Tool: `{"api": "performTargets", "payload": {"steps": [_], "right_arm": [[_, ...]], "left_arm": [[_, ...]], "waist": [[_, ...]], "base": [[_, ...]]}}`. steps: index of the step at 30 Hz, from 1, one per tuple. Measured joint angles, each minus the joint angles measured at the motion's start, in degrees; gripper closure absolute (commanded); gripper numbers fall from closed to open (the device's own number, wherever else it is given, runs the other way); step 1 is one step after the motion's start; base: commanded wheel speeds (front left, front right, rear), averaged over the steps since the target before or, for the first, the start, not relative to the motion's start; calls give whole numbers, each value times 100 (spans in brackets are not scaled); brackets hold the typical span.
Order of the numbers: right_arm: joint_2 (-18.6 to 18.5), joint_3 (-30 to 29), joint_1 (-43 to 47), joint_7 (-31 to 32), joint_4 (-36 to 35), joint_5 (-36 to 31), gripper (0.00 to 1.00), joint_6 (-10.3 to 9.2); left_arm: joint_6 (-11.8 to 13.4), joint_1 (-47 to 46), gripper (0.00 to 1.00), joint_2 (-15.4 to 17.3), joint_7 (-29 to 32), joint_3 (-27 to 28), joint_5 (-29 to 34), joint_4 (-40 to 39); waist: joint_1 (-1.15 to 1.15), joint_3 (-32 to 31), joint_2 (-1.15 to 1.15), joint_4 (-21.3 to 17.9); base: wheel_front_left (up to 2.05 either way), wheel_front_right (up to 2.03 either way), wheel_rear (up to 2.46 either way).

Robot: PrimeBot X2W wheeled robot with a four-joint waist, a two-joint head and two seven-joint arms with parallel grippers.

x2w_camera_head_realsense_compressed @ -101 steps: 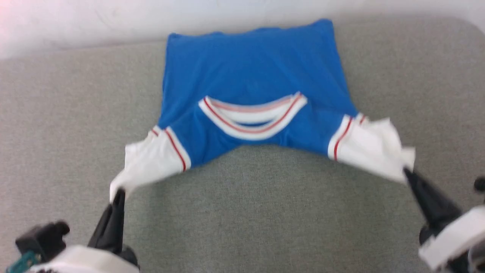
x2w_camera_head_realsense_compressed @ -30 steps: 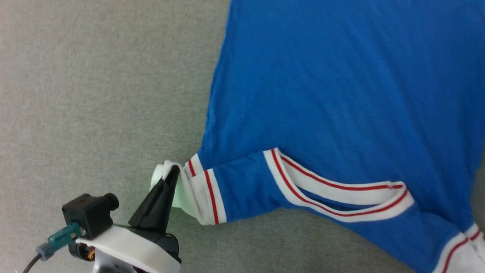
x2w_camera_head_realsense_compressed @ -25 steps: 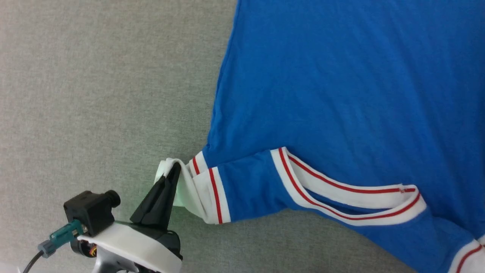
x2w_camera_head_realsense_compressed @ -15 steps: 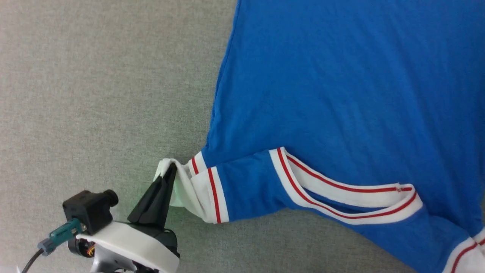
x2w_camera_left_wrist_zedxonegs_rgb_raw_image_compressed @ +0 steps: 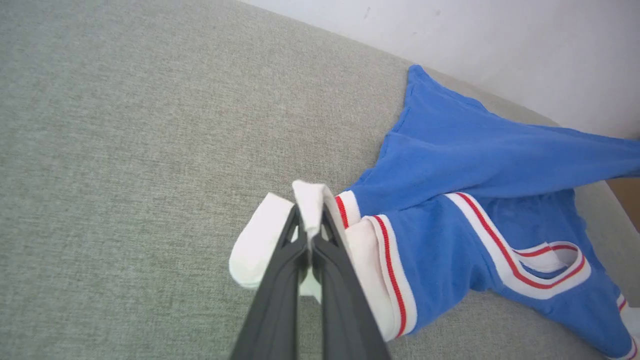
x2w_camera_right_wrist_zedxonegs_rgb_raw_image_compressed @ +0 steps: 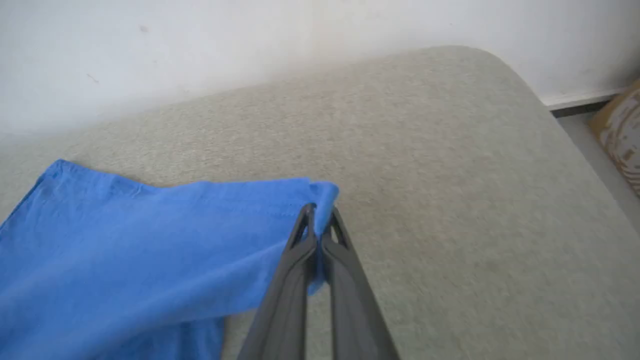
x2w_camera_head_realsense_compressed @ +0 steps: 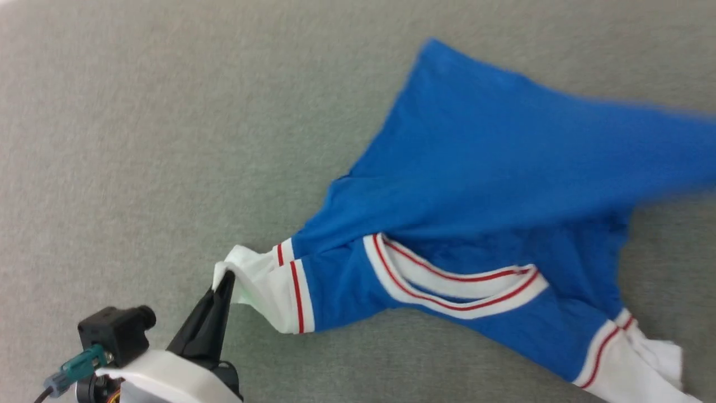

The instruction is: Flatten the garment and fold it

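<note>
Newly clamps the right gripper on a blue corner of the garment toward 3 o'clock; pinches the white sleeve at 7 o'clock with the left gripper. Two holds: ready for stretching flat.

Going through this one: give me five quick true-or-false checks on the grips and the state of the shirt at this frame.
1. The left gripper is shut on a white sleeve of the shirt. True.
2. The right gripper is open and clear of the shirt. False: it is shut on a blue corner of it.
3. The shirt lies flat and square on the grey surface. False: it is pulled askew and creased, with a blue fold across its middle.
4. The red-and-white striped collar is in sight. True.
5. No gripper holds the other white sleeve, at the head view's lower right. True.
</note>
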Motion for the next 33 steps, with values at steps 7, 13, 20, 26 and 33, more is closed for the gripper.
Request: {"api": "performTargets", "payload": {"steps": [7, 13, 20, 26, 33], "right_arm": [[895, -994, 2143, 359, -791, 256, 100, -1], [972, -1104, 3356, -18, -231, 488, 100, -1], [992, -512, 2965, -783, -76, 275, 0, -2], [392, 377, 1730, -690, -973, 168, 0, -2], [-307, 1443, 205, -122, -806, 70, 0, -2]], "left_arm": [[7, 273, 100, 56, 2, 37, -69, -12], [56, 413, 100, 97, 62, 7, -121, -5], [102, 474, 100, 115, 109, -13, -163, -25], [93, 361, 100, 73, 105, -107, -152, -30], [-12, -105, 100, -41, 107, -271, 0, -26]], "waist": [[0, -408, 0, -420], [0, -728, 0, -787], [1, -989, 0, -1059], [2, -957, 0, -1052], [2, -659, 0, -801]], "base": [[0, 0, 0], [0, 0, 0], [0, 0, 0], [0, 0, 0], [0, 0, 0]]}}
